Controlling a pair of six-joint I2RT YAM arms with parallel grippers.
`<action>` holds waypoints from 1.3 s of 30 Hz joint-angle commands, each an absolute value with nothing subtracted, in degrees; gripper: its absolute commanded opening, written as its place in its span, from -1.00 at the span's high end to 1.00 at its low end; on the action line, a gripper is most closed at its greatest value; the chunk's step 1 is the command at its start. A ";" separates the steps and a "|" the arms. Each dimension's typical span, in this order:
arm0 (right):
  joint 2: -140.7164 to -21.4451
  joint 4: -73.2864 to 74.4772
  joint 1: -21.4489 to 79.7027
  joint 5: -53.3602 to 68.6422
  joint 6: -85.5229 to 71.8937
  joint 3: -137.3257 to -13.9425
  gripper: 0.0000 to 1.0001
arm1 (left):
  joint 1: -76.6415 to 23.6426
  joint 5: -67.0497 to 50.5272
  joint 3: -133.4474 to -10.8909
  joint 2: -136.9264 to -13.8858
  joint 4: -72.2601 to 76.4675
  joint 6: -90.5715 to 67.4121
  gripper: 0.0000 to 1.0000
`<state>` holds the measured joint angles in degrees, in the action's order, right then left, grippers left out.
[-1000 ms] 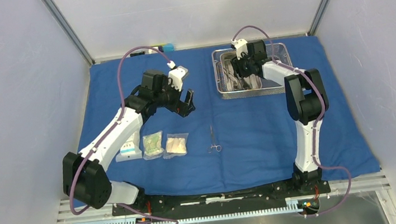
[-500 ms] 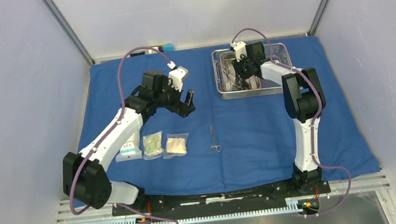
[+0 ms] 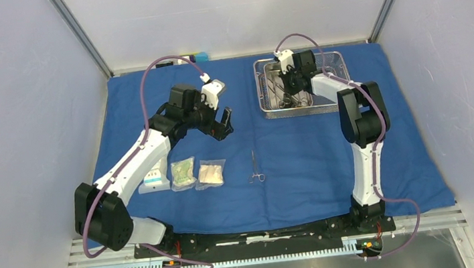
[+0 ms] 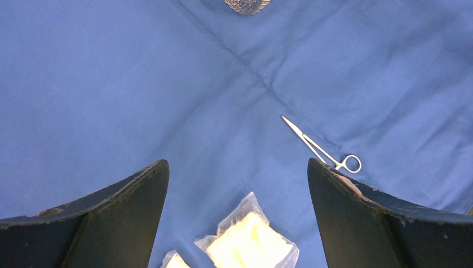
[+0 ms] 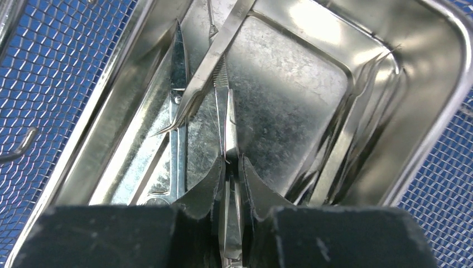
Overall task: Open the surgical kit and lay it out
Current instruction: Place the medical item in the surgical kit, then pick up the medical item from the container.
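The blue cloth wrap [image 3: 304, 153] lies spread flat over the table. At its back right stands the steel mesh tray [image 3: 261, 87] with its inner pan [image 5: 290, 84]. My right gripper [image 5: 230, 167] reaches down into the pan and is shut on a slim metal instrument [image 5: 223, 106], with its fingers pressed on both sides. More instruments [image 5: 178, 111] lie beside it in the pan. One scissor-like instrument [image 3: 255, 167] lies on the cloth near three clear packets [image 3: 183, 174]. My left gripper [image 3: 223, 123] hovers open above the cloth, holding nothing.
In the left wrist view a packet [image 4: 251, 240] lies below my left gripper [image 4: 237, 167], and the laid-out instrument [image 4: 321, 148] is to its right. White enclosure walls stand round the table. A small object [image 3: 195, 56] sits at the cloth's back edge.
My right gripper has moved slightly left inside the pan and its jaws have closed on the instrument. The left arm has not moved.
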<state>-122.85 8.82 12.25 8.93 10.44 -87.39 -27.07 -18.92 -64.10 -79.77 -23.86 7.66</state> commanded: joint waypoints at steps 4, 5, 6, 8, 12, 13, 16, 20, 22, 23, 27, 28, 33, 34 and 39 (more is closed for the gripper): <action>-114.26 5.63 10.66 12.15 11.03 -87.41 0.99 | -26.81 -18.32 -64.49 -77.89 -22.41 10.53 -1.00; -113.43 5.23 10.53 13.06 10.91 -87.32 0.99 | -26.83 -18.28 -64.51 -77.94 -22.41 10.49 -1.00; -112.90 4.95 10.39 13.86 10.82 -87.32 0.99 | -26.83 -18.28 -64.51 -77.90 -22.42 10.53 -1.00; -111.86 4.83 10.10 15.99 10.83 -87.75 0.99 | -26.81 -18.30 -64.60 -77.92 -22.54 10.54 -1.00; -109.69 4.36 9.98 19.66 11.20 -87.14 0.99 | -26.81 -18.62 -64.95 -78.03 -22.46 10.66 -1.00; -109.18 3.87 10.02 20.95 11.38 -86.76 0.99 | -26.81 -18.68 -65.18 -78.06 -22.50 10.64 -1.00; -107.30 1.35 9.94 23.56 11.51 -84.61 0.99 | -26.83 -19.28 -66.16 -78.61 -22.59 10.49 -1.00; -106.52 1.53 9.89 26.79 11.69 -84.01 0.99 | -26.81 -20.71 -68.10 -80.00 -22.80 9.05 -1.00; -104.50 0.46 9.93 29.88 11.03 -81.14 0.99 | -26.81 -22.36 -69.02 -80.81 -22.25 8.09 -1.00; -103.19 -2.03 9.93 30.96 10.33 -79.40 0.99 | -26.83 -23.09 -69.28 -81.26 -21.60 7.18 -1.00; -96.71 -9.42 10.41 35.67 6.96 -70.06 0.99 | -26.81 -27.68 -70.92 -83.46 -16.54 0.77 -1.00; -95.32 -11.31 10.66 36.37 6.18 -67.59 0.99 | -26.81 -28.94 -71.65 -84.38 -15.18 -2.92 -1.00; -88.44 -18.64 12.40 39.94 2.13 -57.45 0.99 | -26.83 -31.14 -77.81 -91.13 -9.96 -16.24 -0.96; -87.33 -19.98 12.74 40.39 1.15 -55.77 0.99 | -26.82 -31.62 -79.01 -92.63 -8.77 -19.59 -0.95; -83.22 -26.43 14.14 40.69 -4.53 -48.62 0.99 | -27.56 -34.04 -83.28 -100.59 -0.61 -34.01 -0.93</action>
